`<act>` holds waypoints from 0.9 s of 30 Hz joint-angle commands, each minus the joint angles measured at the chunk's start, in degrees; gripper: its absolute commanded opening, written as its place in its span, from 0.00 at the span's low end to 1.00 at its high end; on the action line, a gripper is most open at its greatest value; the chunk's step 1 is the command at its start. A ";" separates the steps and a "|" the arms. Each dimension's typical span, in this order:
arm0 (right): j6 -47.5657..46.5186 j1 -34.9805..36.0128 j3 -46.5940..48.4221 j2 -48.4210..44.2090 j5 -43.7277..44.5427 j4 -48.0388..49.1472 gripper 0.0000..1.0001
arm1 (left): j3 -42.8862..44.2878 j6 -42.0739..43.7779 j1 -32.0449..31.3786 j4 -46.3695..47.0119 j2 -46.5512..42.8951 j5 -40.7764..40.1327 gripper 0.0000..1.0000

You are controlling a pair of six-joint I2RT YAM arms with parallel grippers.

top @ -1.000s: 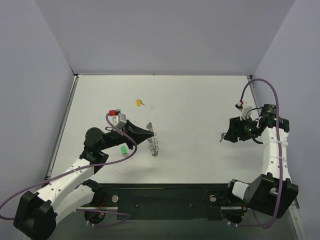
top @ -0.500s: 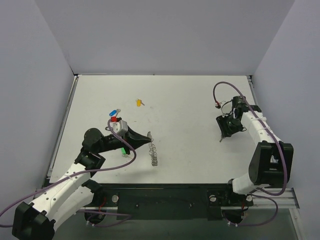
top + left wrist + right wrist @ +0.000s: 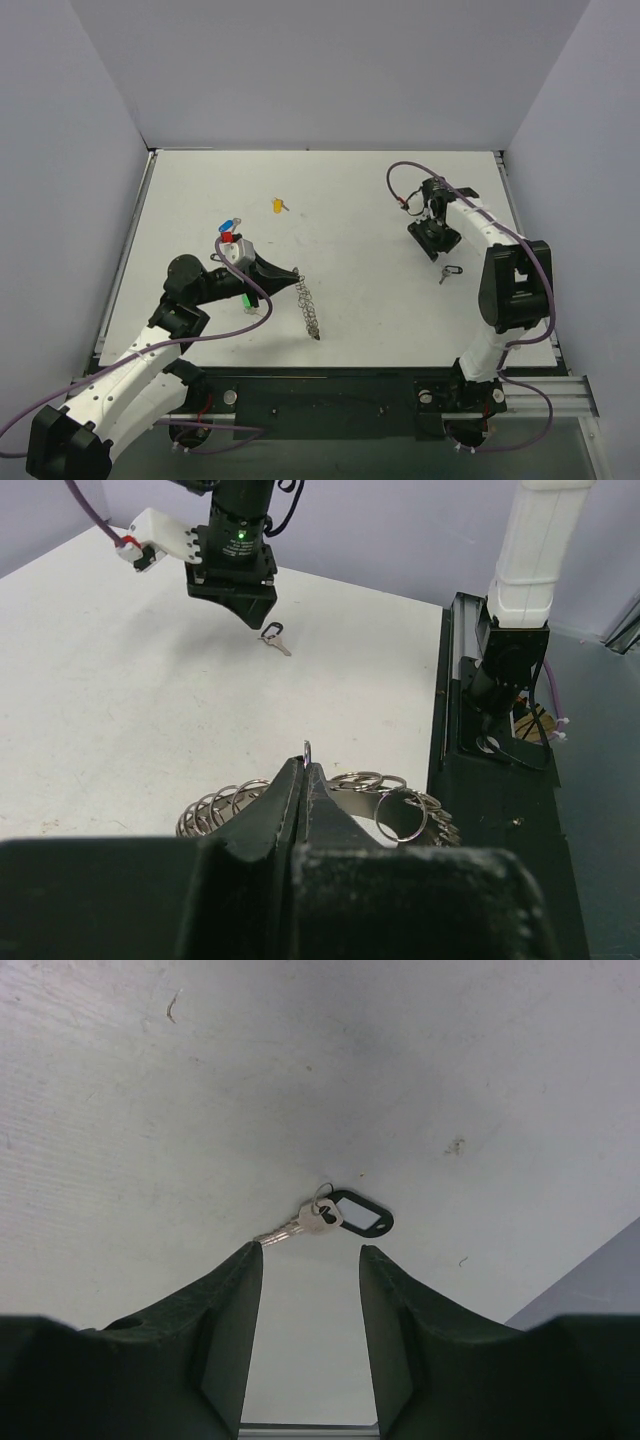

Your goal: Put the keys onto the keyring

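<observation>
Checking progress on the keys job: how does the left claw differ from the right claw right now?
The left claw is shut; the right claw stands open. The left claw pinches one end of the keyring; the right claw holds nothing, with a black-tagged key lying loose on the table just beyond its fingertips. Both are black, but only the right one sits low over the white table; the left is held high.

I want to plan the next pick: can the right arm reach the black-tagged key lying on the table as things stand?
Probably yes. The right tool is open and hangs close above the black-tagged key, which lies alone on the bare table. Nothing stands between them.
</observation>
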 commanded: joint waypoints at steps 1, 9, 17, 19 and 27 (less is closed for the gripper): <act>0.93 0.98 3.22 3.54 6.41 -4.96 0.37 | 2.83 0.93 0.50 1.64 -0.52 0.42 0.00; 1.02 2.03 4.10 6.88 8.96 -6.45 0.34 | 2.92 0.76 0.86 1.55 -0.43 0.86 0.00; 1.37 2.47 4.63 9.96 9.22 -6.54 0.31 | 2.92 0.49 0.86 1.55 -0.17 0.68 0.00; 1.37 2.38 4.89 10.84 9.66 -6.63 0.31 | 2.92 0.49 0.86 1.55 -0.08 0.68 0.00; 1.46 2.65 6.12 13.21 11.07 -6.72 0.29 | 2.92 0.41 0.94 1.55 0.18 0.86 0.00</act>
